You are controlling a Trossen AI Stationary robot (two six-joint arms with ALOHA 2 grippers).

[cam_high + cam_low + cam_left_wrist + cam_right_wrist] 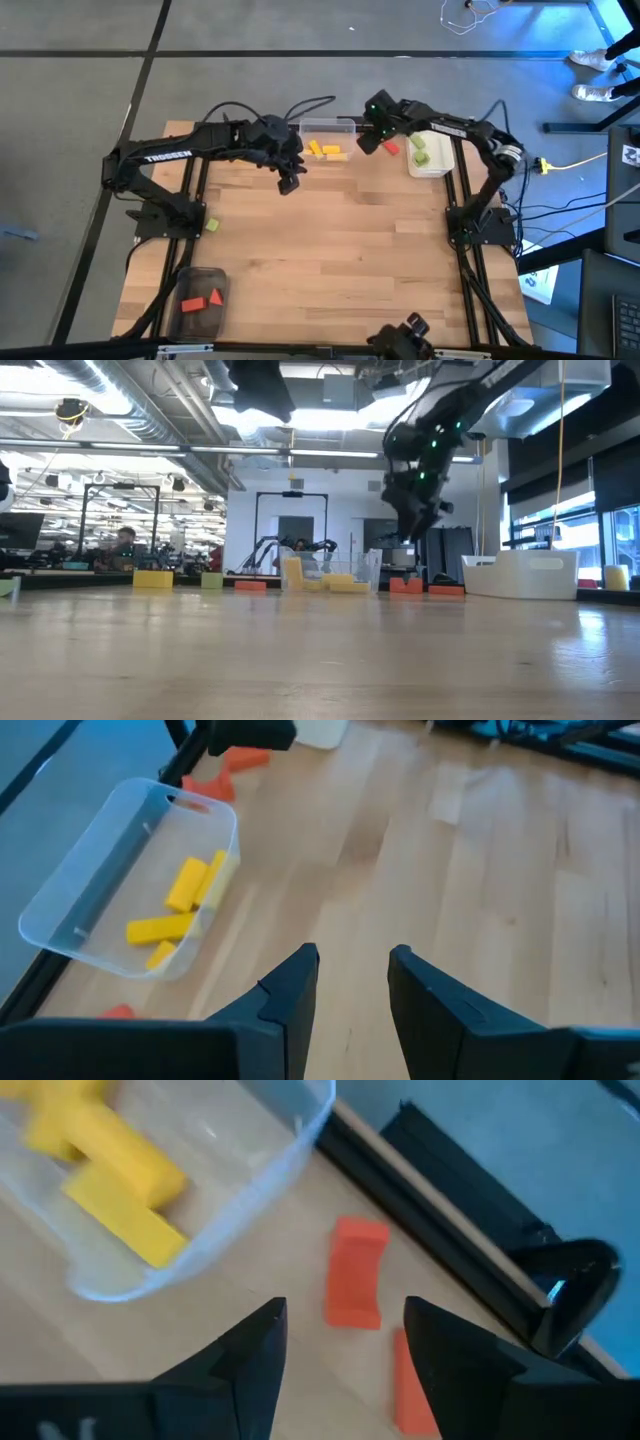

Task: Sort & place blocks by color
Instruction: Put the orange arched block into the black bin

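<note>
The right gripper (340, 1345), fingers apart and empty, hovers over a red block (355, 1272) lying at the table's far edge beside the clear container (327, 127) of yellow blocks (327, 151). Picking up the red looks like the step in hand; next it must lower, straddle the block and close. The left gripper (350, 985), parted and empty, waits near the far edge.

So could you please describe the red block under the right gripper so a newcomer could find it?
Find the clear container of yellow blocks at the far edge. Right beside it, the right gripper hovers open over a red block lying outside the container; it is notched like an arch.
</note>
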